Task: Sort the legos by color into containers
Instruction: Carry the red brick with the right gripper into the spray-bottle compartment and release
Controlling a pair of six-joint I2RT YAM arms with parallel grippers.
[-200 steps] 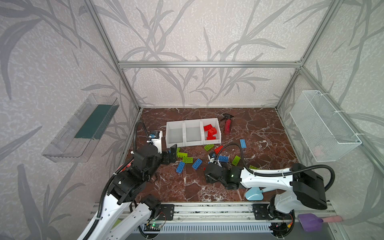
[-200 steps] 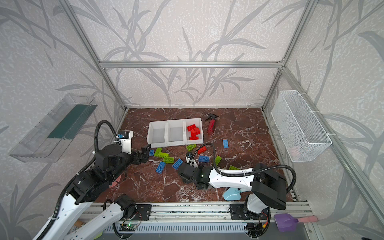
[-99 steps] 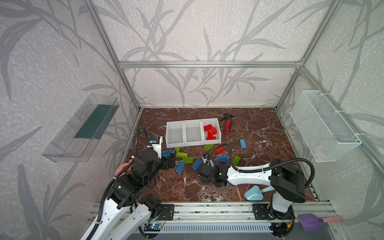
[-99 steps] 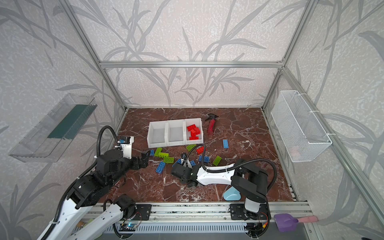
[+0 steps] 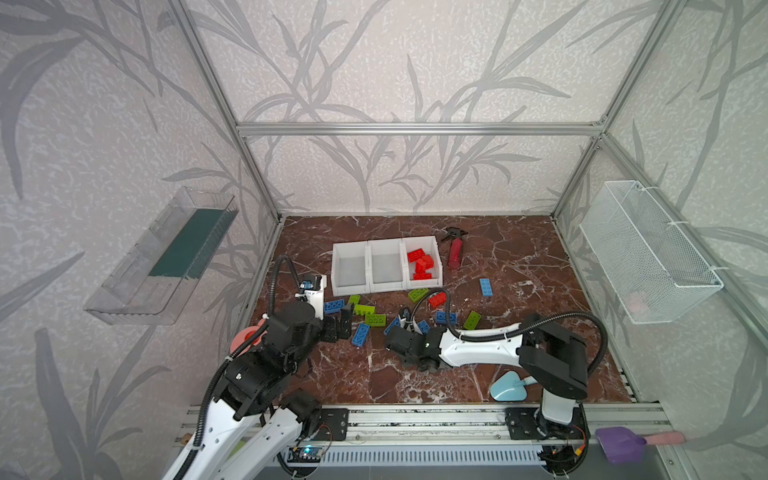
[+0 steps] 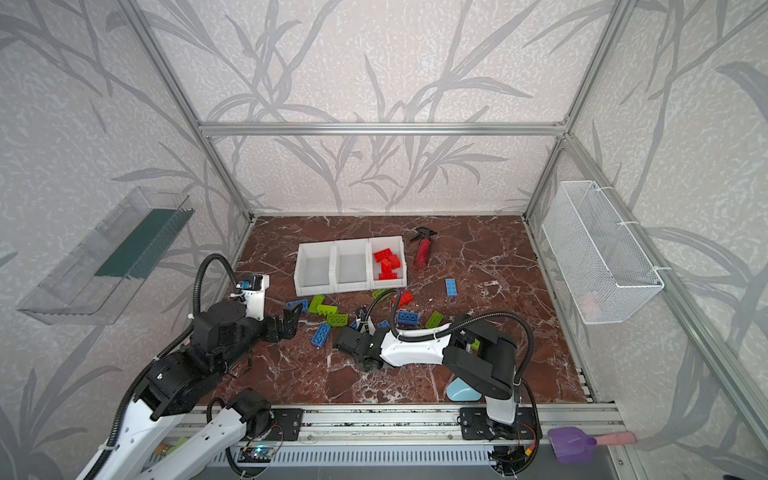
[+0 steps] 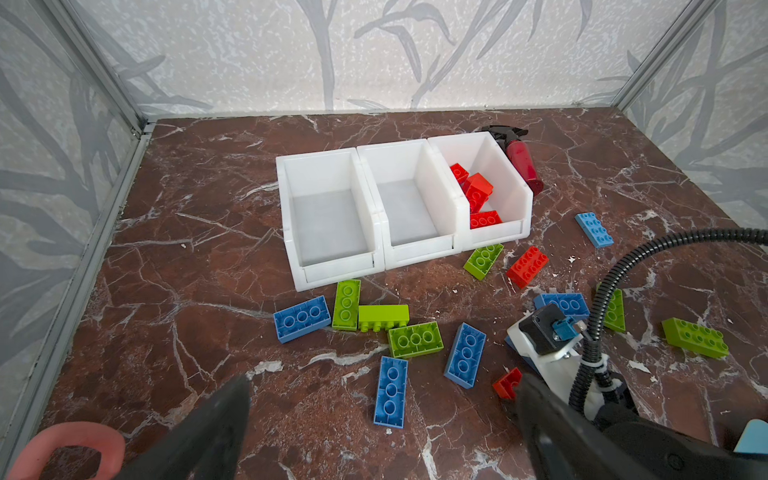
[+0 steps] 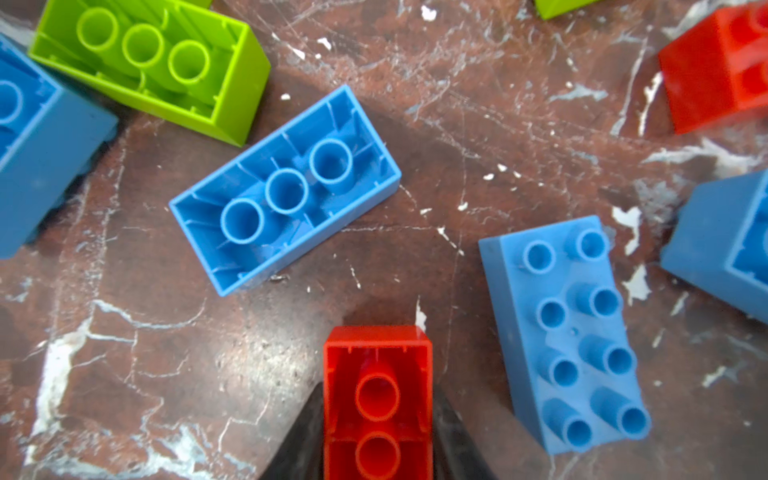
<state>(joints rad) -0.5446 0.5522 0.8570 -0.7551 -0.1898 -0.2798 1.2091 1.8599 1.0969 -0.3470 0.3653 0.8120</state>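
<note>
My right gripper (image 8: 377, 399) is shut on a red lego (image 8: 377, 365) lying hollow side up on the marble floor, one finger on each long side. The same red lego (image 7: 508, 382) shows in the left wrist view. Around it lie blue legos (image 8: 286, 191) (image 8: 573, 332) and a lime green one (image 8: 153, 58). My left gripper (image 7: 382, 386) hangs open above a blue lego (image 7: 390, 392), also seen in a top view (image 5: 338, 322). The three white containers (image 5: 349, 286) stand in a row behind; the right one holds several red legos (image 5: 423, 264), the other two are empty.
A red spray bottle (image 5: 455, 253) lies right of the containers. Loose legos (image 5: 375, 319) are scattered in front of them. A light blue scoop (image 5: 507, 386) and a pink ring (image 5: 249, 336) sit near the front. A wire basket (image 5: 648, 249) and a clear tray (image 5: 166, 257) hang on the side walls.
My right gripper came down and closed on the red lego. The left gripper stayed open and drew slightly toward the front.
</note>
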